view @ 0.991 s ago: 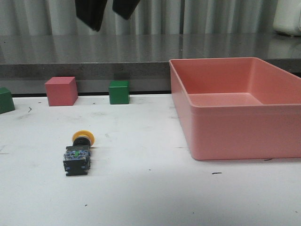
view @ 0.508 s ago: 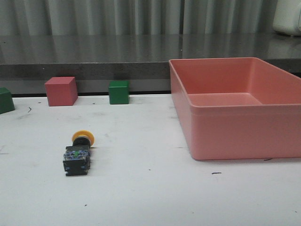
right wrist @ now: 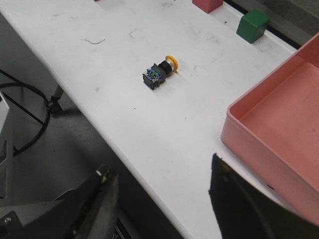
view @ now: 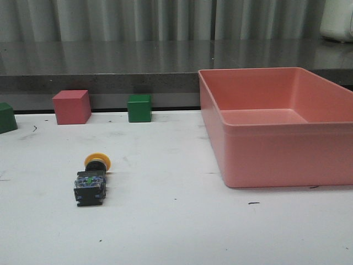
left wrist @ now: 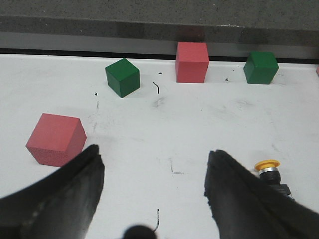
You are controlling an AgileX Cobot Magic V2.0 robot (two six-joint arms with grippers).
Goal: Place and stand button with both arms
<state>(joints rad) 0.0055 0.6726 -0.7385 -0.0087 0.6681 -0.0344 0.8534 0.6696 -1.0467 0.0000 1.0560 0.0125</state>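
The button (view: 92, 179) lies on its side on the white table, its yellow cap toward the back and its black base toward the front. No arm shows in the front view. In the left wrist view my left gripper (left wrist: 154, 164) is open over bare table, with the button (left wrist: 269, 170) partly hidden behind one finger. My right gripper (right wrist: 162, 172) is open and held high above the table's front edge, well apart from the button (right wrist: 159, 73). Neither gripper holds anything.
A large pink bin (view: 276, 124) stands on the right. A pink cube (view: 71, 106) and a green cube (view: 139, 107) sit at the back, another green cube (view: 6, 117) at the far left edge. A second pink cube (left wrist: 56, 139) lies near my left gripper.
Two dark gripper fingers at the top of the front view one second ago have left that view. The button and cubes have not moved.
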